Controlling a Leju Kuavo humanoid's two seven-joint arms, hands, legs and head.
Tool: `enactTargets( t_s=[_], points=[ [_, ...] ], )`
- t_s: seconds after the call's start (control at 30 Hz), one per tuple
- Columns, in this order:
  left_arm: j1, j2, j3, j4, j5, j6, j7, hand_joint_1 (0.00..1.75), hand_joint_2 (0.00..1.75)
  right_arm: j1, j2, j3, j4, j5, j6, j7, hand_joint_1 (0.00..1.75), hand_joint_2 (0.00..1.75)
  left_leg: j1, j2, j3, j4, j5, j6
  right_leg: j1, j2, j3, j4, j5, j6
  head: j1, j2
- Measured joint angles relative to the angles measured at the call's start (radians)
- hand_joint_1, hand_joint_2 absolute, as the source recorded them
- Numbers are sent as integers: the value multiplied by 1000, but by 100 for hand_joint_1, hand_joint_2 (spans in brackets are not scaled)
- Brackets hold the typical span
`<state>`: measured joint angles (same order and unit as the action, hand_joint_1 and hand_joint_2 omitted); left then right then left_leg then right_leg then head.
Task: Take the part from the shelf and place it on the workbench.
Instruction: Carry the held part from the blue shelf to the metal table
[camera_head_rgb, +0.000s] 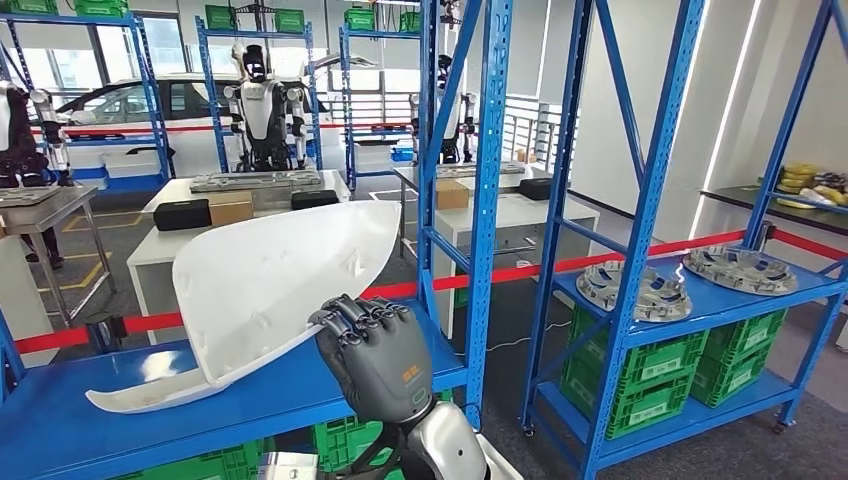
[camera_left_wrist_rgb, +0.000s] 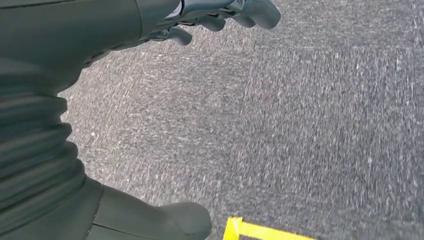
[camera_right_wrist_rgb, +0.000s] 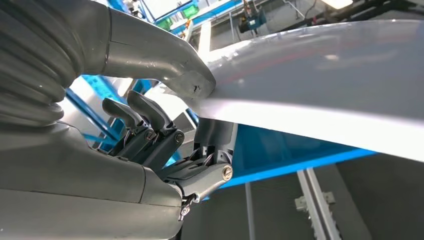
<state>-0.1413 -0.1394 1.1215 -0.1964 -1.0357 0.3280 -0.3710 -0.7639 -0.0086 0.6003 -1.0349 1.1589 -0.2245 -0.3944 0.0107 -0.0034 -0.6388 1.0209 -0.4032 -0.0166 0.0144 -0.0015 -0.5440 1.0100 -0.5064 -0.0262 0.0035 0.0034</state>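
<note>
Large white moulded plastic part (camera_head_rgb: 275, 285) tilted up off the blue shelf (camera_head_rgb: 120, 410), lower tip still touching the shelf board, upper edge raised toward the blue upright post (camera_head_rgb: 487, 190). Right hand (camera_head_rgb: 375, 350) clamped on the part's near edge, fingers (camera_head_rgb: 365, 315) curled over the rim. In right wrist view, thumb (camera_right_wrist_rgb: 165, 60) pressed on top of the white part (camera_right_wrist_rgb: 325, 75), darker fingers (camera_right_wrist_rgb: 150, 117) folded beneath it, blue shelf board (camera_right_wrist_rgb: 280, 150) just under the part. Left hand (camera_left_wrist_rgb: 150, 30) hanging over grey floor (camera_left_wrist_rgb: 300, 125), holding nothing, fingers (camera_left_wrist_rgb: 240, 12) loosely apart, yellow floor tape (camera_left_wrist_rgb: 260, 231) near the thumb (camera_left_wrist_rgb: 165, 220). Beyond the shelf: red barrier tape (camera_head_rgb: 560, 265) running across, white worktop (camera_head_rgb: 165, 240) with a black box (camera_head_rgb: 182, 214) and a cardboard box (camera_head_rgb: 231, 208), another humanoid robot (camera_head_rgb: 262, 105) standing behind that worktop. Right of the upright post: second blue shelf (camera_head_rgb: 700, 300) carrying two round grey metal castings (camera_head_rgb: 635, 290), green crates (camera_head_rgb: 650, 375) below them. More green crates (camera_head_rgb: 215, 466) under the near shelf.
</note>
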Motion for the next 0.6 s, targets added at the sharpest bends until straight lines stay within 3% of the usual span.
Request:
enactTargets(
  t_s=[0.07,0.13,0.2,0.23,0.27,0.3,0.37,0.43,0.53,0.6],
  points=[
    [0,0,0,0,0,0,0,0,175,-1,0,0,0,0,0,0,169,175,1,-1,-10,10,-10,-12,-5,-2,-3,-11,20,-11,-1,0],
    [0,-1,0,1,0,0,-2,0,175,-2,0,0,0,0,1,1,169,175,3,-1,-42,90,-74,-22,-11,-6,-13,-18,39,-19,-4,0],
    [0,1,0,1,0,0,-2,0,175,0,0,0,0,0,2,3,169,175,4,-1,-84,223,-153,-32,-12,-6,-32,-16,52,-22,-6,0],
    [0,2,0,1,0,-1,-2,0,175,1,0,0,0,-1,2,4,169,175,5,0,-93,266,-174,-36,-12,-6,-43,-14,58,-21,-7,0],
    [0,3,0,1,0,-1,-2,0,175,2,0,0,1,-2,1,4,169,175,5,0,-82,273,-176,-38,-13,-7,-53,-11,64,-19,-7,0],
    [1,4,0,1,-1,-1,-1,0,175,2,0,0,1,-3,0,5,169,175,5,0,-50,238,-162,-38,-14,-7,-62,-7,69,-17,-7,0],
    [0,4,0,1,-2,-1,0,0,175,2,0,-2,1,-5,-6,5,169,175,5,2,45,98,-126,-35,-14,-7,-78,5,75,-9,-8,0],
    [-1,4,-1,1,-3,0,2,0,175,0,0,-4,2,-7,-10,5,169,175,3,0,96,12,-110,-21,-12,-8,-88,14,82,1,-7,0],
    [-1,4,-1,1,-3,0,2,0,175,0,-2,-5,2,-8,-14,4,169,175,0,-2,91,5,-97,6,-11,-7,-96,16,94,19,-6,0],
    [-1,3,-1,1,-3,0,1,0,175,0,-4,-5,3,-10,-20,3,169,175,3,1,82,1,-82,21,-13,-5,-114,55,60,31,-3,0]
  ],
)
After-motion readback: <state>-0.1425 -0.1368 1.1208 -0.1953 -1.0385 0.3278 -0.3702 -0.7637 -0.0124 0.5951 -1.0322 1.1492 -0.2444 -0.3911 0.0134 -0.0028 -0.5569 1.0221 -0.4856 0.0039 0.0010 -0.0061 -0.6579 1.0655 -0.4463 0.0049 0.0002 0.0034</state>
